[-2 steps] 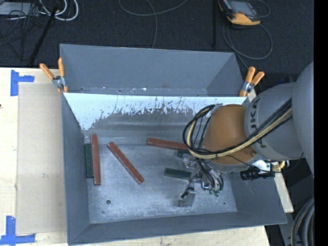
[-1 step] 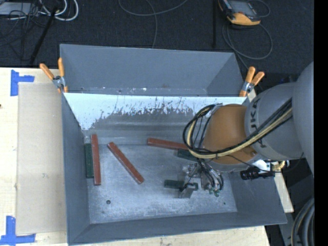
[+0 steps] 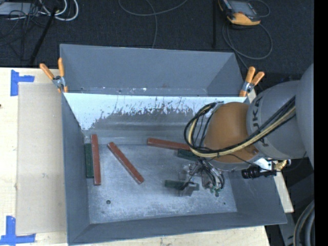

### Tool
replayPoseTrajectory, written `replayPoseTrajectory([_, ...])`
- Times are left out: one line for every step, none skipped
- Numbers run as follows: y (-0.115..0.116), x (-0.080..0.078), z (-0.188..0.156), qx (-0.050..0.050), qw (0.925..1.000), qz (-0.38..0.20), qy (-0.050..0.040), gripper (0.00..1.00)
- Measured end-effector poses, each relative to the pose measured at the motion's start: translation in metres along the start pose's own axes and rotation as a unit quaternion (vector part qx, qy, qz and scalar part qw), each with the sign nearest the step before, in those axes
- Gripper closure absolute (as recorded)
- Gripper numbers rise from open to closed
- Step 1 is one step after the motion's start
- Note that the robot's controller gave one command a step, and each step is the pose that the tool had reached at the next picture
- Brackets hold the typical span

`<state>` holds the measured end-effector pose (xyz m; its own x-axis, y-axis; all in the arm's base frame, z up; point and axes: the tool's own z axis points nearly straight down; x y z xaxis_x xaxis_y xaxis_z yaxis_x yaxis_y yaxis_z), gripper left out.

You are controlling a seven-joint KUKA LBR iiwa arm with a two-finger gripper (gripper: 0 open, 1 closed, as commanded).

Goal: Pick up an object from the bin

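Note:
My gripper [image 3: 201,176] hangs low over the right part of the bin floor, under the orange wrist cover. Directly at its tip lies a short dark green bar [image 3: 177,185], flat on the floor and pointing left. Whether the gripper touches that bar is hidden by the gripper's own body. A reddish-brown bar [image 3: 165,143] lies just behind the gripper, its right end covered by the arm's cables.
A second reddish-brown bar [image 3: 125,162] lies diagonally in the middle left. Against the left wall a third reddish-brown bar [image 3: 96,159] and a dark green bar [image 3: 88,161] lie side by side. The arm covers the bin's right side.

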<state>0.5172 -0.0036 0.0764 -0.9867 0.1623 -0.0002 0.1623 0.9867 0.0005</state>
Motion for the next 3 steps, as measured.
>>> replayPoseTrajectory([0.0, 0.0, -0.007, 0.0, 1.0, 0.0, 0.0001, 1.0])
replayPoseTrajectory([0.0, -0.001, -0.037, 0.0, 1.0, -0.001, -0.0007, 1.0])
replayPoseTrajectory([0.0, -0.002, -0.11, -0.001, 1.0, -0.002, -0.0031, 1.0])
